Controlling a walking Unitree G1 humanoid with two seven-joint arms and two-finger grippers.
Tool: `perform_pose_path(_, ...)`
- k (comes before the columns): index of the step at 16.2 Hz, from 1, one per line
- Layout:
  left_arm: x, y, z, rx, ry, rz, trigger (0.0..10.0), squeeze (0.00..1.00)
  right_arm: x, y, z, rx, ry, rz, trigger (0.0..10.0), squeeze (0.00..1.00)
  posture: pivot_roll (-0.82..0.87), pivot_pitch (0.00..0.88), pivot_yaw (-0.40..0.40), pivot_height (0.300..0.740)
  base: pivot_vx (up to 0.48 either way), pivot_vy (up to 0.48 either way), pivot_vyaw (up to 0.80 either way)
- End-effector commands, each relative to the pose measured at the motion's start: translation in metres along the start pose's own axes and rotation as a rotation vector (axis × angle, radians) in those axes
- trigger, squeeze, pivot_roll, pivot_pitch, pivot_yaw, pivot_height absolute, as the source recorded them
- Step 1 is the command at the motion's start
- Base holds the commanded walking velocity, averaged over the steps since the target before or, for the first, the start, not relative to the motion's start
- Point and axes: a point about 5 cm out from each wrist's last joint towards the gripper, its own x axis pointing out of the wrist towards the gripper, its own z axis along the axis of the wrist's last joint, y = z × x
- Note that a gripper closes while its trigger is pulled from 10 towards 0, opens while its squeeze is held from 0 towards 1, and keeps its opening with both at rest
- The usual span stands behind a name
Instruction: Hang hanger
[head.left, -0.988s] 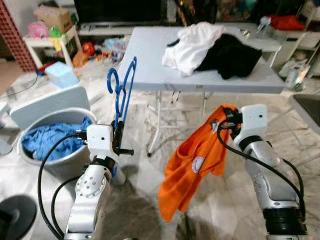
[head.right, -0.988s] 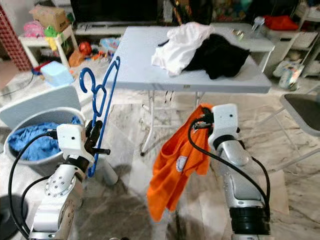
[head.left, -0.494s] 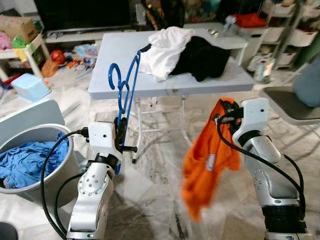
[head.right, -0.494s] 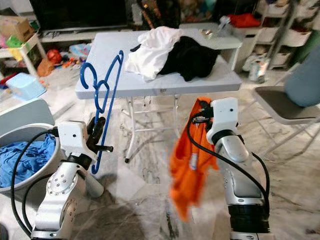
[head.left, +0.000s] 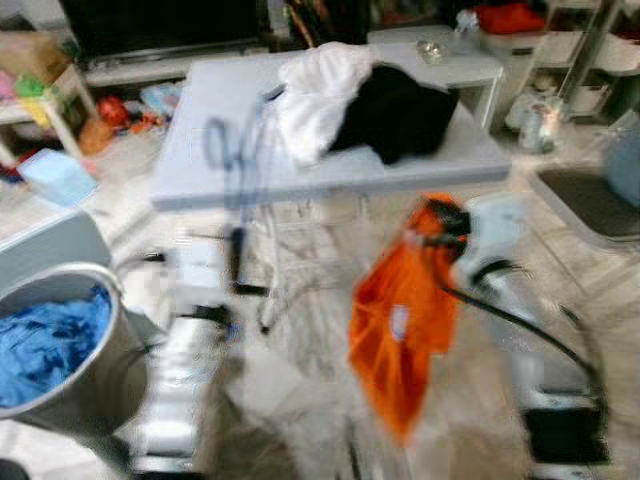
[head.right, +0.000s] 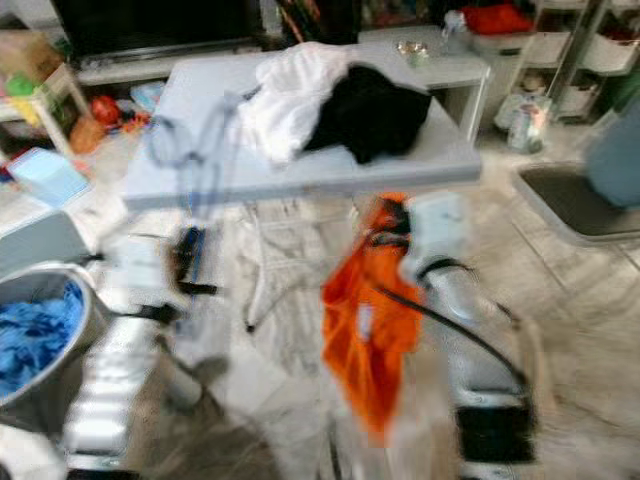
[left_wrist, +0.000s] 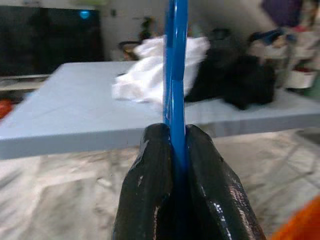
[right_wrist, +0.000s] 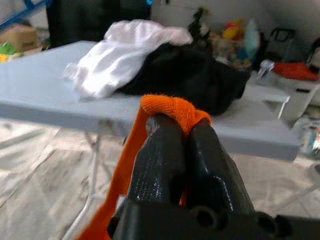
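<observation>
The head views are blurred by motion. My left gripper (left_wrist: 176, 137) is shut on a blue hanger (left_wrist: 175, 65), which stands upright in front of the folding table (head.left: 190, 150); in the left eye view the blue hanger (head.left: 235, 150) is a faint smear. My right gripper (right_wrist: 184, 127) is shut on the collar of an orange shirt (head.left: 400, 310), which hangs down from it toward the floor. Both grippers are held at about table-edge height, left and right of the table's legs.
A white garment (head.left: 320, 95) and a black garment (head.left: 400, 110) lie piled on the grey table. A grey basket (head.left: 75, 370) with blue cloth (head.left: 45, 340) stands at my left. A chair seat (head.left: 590, 200) is at the right. Toys and shelves line the far wall.
The whole picture has blurred and shifted as the camera moves; the basket has slid partly out of view at the left. Both grippers still hold the hanger and the orange shirt.
</observation>
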Motion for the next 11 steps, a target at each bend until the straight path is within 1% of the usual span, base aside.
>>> perform_pose_path(1, -0.0016, 0.0152, 0.0067, 0.028, -0.018, 0.049, 10.0, 0.0, 0.0053, 0.0147, 0.0137, 0.013, -0.065, 0.047, 10.0, 0.0, -0.12, 0.0, 0.028, 0.74, 0.446, 0.0, 0.0)
perform_pose_path(6, -0.0004, 0.0136, 0.0063, 0.022, -0.011, 0.049, 10.0, 0.0, 0.0043, 0.0142, 0.0131, 0.022, -0.064, 0.054, 10.0, 0.0, -0.12, 0.0, 0.03, 0.74, 0.441, 0.0, 0.0)
perform_pose_path(11, 0.0005, 0.0135, 0.0065, 0.024, -0.009, 0.05, 10.0, 0.0, 0.0051, 0.017, 0.0164, 0.018, -0.082, 0.077, 10.0, 0.0, -0.12, 0.0, 0.031, 0.74, 0.429, 0.0, 0.51)
